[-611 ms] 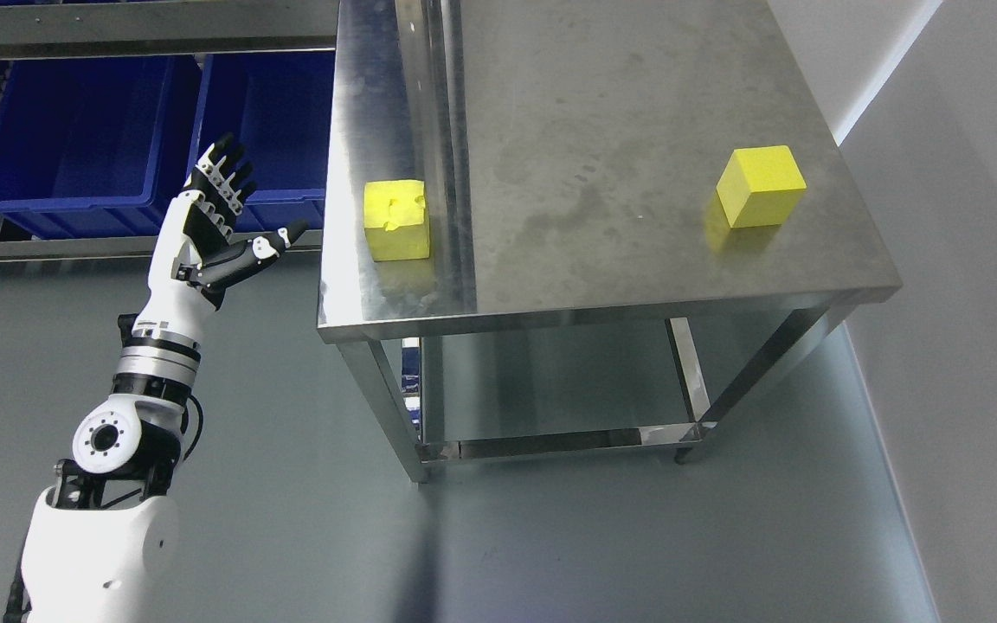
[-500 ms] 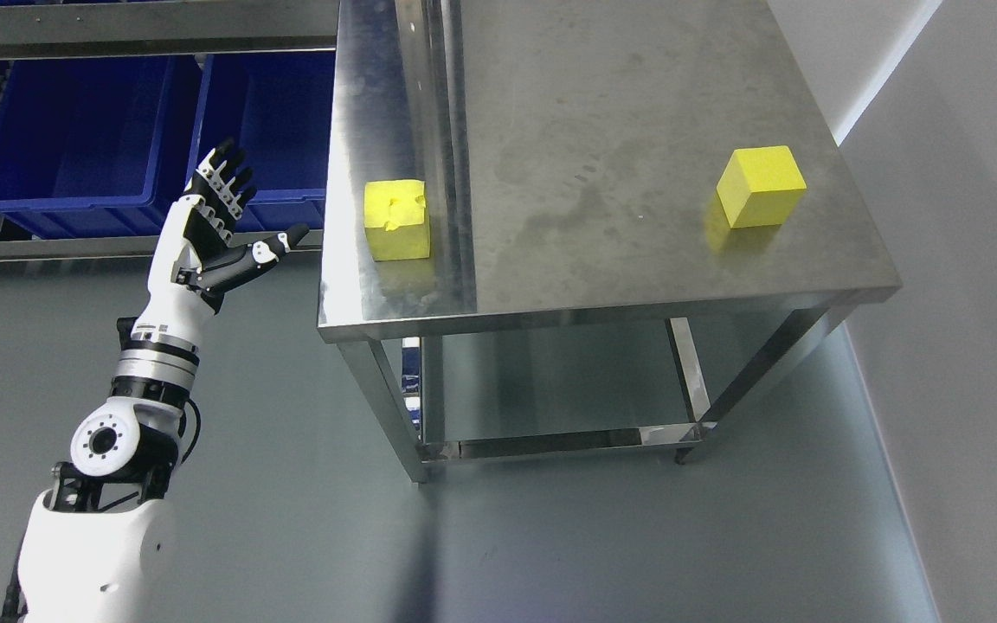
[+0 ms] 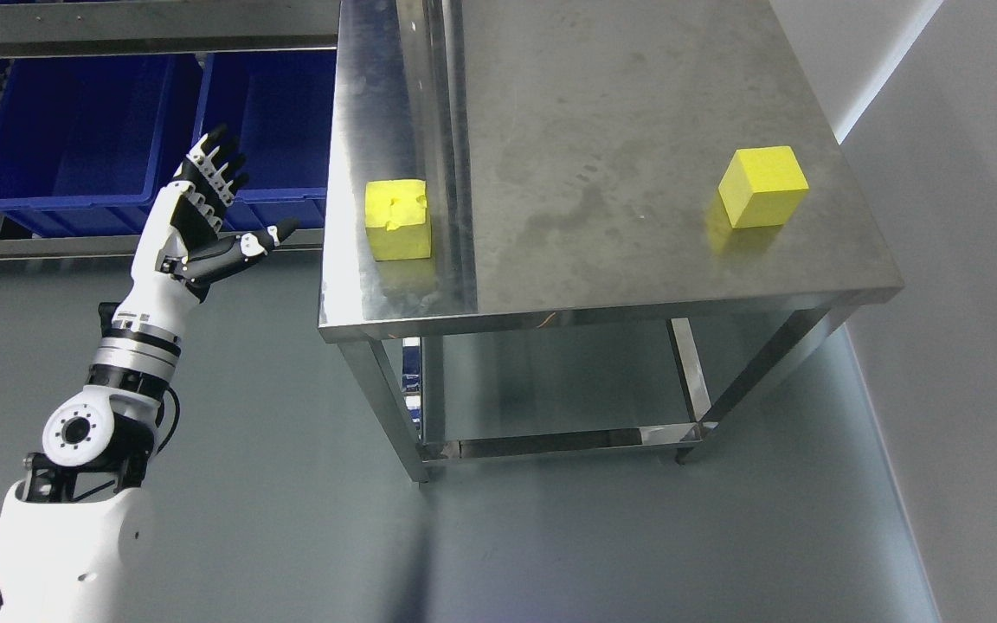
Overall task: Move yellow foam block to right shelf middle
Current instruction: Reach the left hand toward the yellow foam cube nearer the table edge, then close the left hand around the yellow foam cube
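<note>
A yellow foam block point(image 3: 396, 220) with a dented top sits near the left edge of the steel table point(image 3: 602, 147). A second, clean yellow foam block point(image 3: 762, 198) sits near the table's right edge. My left hand point(image 3: 220, 212) is raised off the table's left side, fingers spread and thumb pointing toward the dented block, holding nothing. It is well apart from the block, left of the table edge. The right arm does not show.
Blue bins point(image 3: 74, 138) stand on a steel shelf point(image 3: 48, 249) at the upper left, behind my left hand. A grey wall point(image 3: 966, 303) runs along the right side of the table. Grey floor point(image 3: 247, 484) lies below.
My left arm has shifted slightly to the left and away from the table, hand still open. The blocks have not moved.
</note>
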Motion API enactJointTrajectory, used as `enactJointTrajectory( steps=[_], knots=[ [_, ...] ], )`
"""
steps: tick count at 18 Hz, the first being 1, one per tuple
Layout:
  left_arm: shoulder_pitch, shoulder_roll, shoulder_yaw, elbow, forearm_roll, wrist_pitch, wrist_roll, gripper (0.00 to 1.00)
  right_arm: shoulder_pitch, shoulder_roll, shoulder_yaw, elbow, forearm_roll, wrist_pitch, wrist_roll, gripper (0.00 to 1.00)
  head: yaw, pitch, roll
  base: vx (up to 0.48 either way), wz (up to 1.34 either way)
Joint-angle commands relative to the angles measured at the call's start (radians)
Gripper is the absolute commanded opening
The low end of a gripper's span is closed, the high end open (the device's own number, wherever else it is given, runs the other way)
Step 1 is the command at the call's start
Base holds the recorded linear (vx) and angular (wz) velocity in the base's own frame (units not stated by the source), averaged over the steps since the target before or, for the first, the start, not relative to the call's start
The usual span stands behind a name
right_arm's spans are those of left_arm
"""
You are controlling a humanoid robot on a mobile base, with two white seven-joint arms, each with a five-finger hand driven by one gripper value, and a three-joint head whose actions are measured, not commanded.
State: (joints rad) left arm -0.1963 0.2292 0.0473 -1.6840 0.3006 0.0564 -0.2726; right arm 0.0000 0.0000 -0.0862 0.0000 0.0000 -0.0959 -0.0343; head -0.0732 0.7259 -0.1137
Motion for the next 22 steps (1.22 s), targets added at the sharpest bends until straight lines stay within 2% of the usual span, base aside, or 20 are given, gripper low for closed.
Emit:
enactJointTrajectory(
  steps=[1, 4, 9, 13, 18, 22],
  knots=[
    [-0.119, 0.067, 0.014, 0.001, -0.003, 0.006, -0.230, 1.00, 0.002, -0.017, 0.000, -0.017, 0.003, 0.001, 0.001, 1.00, 0.0000, 0.000, 0.000, 0.000, 0.00],
    [-0.181, 0.122, -0.018, 0.015, -0.076, 0.100, -0.257, 1.00, 0.002, -0.017, 0.000, -0.017, 0.003, 0.001, 0.001, 1.00, 0.0000, 0.000, 0.000, 0.000, 0.00],
    [-0.229, 0.124, -0.142, 0.107, -0.162, 0.111, -0.258, 1.00, 0.002, -0.017, 0.000, -0.017, 0.003, 0.001, 0.001, 1.00, 0.0000, 0.000, 0.000, 0.000, 0.00],
    [-0.241, 0.092, -0.254, 0.173, -0.198, 0.111, -0.258, 1.00, 0.002, -0.017, 0.000, -0.017, 0.003, 0.001, 0.001, 1.00, 0.0000, 0.000, 0.000, 0.000, 0.00],
    [-0.244, 0.068, -0.296, 0.239, -0.202, 0.109, -0.258, 1.00, 0.002, -0.017, 0.000, -0.017, 0.003, 0.001, 0.001, 1.00, 0.0000, 0.000, 0.000, 0.000, 0.00],
    [-0.290, 0.019, -0.302, 0.337, -0.259, 0.102, -0.258, 1.00, 0.002, -0.017, 0.000, -0.017, 0.003, 0.001, 0.001, 1.00, 0.0000, 0.000, 0.000, 0.000, 0.00]
  ],
)
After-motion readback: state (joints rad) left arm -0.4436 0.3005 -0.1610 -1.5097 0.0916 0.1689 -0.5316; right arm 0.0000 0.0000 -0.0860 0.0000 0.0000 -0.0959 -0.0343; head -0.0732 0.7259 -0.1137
